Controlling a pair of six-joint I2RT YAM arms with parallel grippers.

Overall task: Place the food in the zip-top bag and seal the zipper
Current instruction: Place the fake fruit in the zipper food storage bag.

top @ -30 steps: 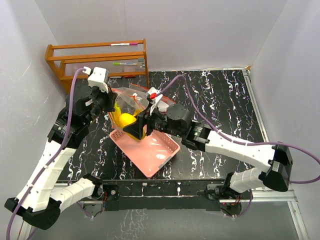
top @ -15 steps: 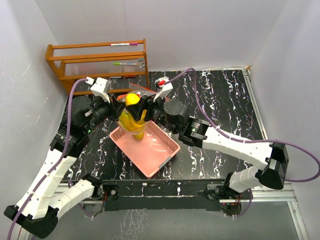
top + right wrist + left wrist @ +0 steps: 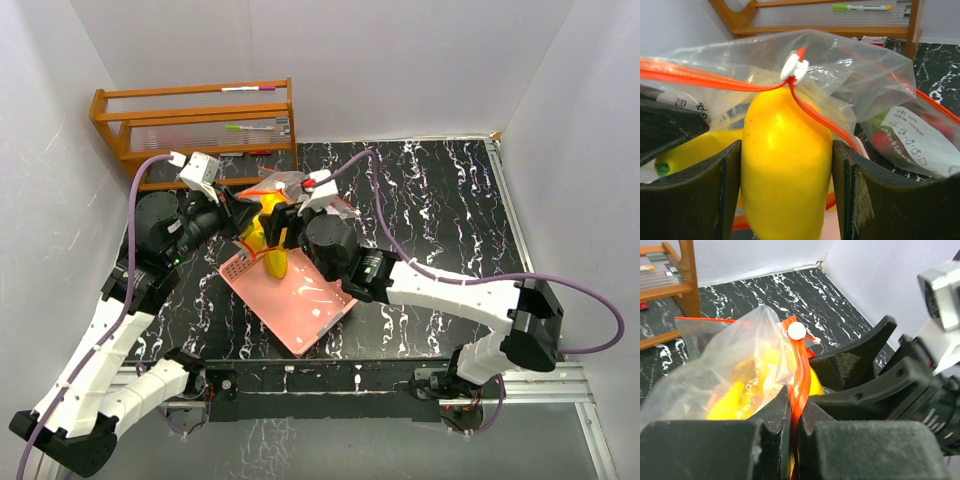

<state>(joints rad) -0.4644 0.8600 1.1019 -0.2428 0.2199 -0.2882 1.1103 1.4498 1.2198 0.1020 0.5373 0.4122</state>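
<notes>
We find the mango-like fruit (image 3: 785,140) wedged between the two fingers of the right tool (image 3: 787,175), touching both. The zip-top bag (image 3: 860,65) hangs just ahead of this tool, with its zipper strip (image 3: 815,117) draped over the fruit's top and the slider (image 3: 794,67) just above it. Strawberry-like pieces (image 3: 885,142) lie in another bag, right of the fruit. The left tool (image 3: 794,425) pinches the strip, with the bag spreading ahead and to its left and the right tool to its right. Beneath both tools lies the basket (image 3: 300,330) on the desk (image 3: 440,200); the rack (image 3: 195,120) stands beyond them.
</notes>
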